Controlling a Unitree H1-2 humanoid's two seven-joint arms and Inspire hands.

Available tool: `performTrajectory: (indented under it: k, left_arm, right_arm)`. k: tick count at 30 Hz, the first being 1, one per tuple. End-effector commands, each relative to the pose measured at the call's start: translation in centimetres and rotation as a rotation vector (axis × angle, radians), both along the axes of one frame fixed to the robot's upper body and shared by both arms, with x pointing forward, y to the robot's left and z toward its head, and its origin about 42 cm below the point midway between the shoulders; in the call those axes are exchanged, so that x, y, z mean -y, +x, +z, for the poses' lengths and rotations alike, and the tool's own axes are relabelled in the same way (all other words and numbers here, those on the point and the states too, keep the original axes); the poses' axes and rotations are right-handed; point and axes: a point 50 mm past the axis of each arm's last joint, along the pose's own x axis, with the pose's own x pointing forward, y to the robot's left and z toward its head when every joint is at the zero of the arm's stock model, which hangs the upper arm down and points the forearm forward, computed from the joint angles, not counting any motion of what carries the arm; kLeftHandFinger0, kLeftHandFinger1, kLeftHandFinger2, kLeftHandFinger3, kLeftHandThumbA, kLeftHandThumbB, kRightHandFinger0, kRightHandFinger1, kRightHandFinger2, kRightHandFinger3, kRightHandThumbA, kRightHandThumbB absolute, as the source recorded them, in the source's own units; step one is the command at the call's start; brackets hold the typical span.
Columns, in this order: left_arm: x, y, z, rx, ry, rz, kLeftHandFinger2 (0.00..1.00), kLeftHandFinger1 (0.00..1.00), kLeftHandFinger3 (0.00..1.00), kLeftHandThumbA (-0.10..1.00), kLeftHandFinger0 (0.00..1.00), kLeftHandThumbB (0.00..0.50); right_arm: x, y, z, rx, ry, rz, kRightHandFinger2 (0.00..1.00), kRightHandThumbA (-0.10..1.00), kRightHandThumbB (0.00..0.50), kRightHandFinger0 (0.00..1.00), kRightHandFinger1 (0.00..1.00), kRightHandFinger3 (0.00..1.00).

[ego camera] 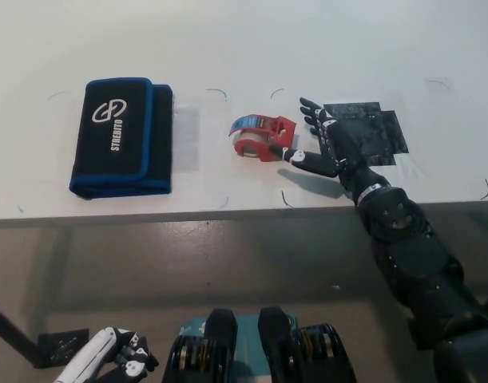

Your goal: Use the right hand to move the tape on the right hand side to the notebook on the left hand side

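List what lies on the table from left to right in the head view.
Notebook → tape dispenser → right hand, open beside the dispenser → dark patch on the table.

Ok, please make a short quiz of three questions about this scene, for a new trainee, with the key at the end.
1. True or false: the tape dispenser already lies on the notebook.
2. Which hand is beside the tape dispenser? A) the white left hand B) the black right hand C) a person's hand
3. Fill in: the notebook's black cover has a ___ border.

Key
1. False. It stands on the white table, apart from the notebook and to its right.
2. B. The right hand is open next to the dispenser and holds nothing; the left hand rests low at the picture's lower left.
3. Blue.
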Motion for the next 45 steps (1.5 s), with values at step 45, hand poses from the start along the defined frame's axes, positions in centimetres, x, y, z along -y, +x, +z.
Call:
performTrajectory:
  k: [45]
  left_arm:
    - [-0.6, 0.6, 1.6, 0.036, 0.01, -0.027, 0.48, 0.43, 0.59, 0.43, 0.44, 0.01]
  right_arm:
    - [-12.3, -1.6, 1.6, 0.013, 0.11, 0.195, 1.0, 1.0, 0.359, 1.0, 1.0, 1.0]
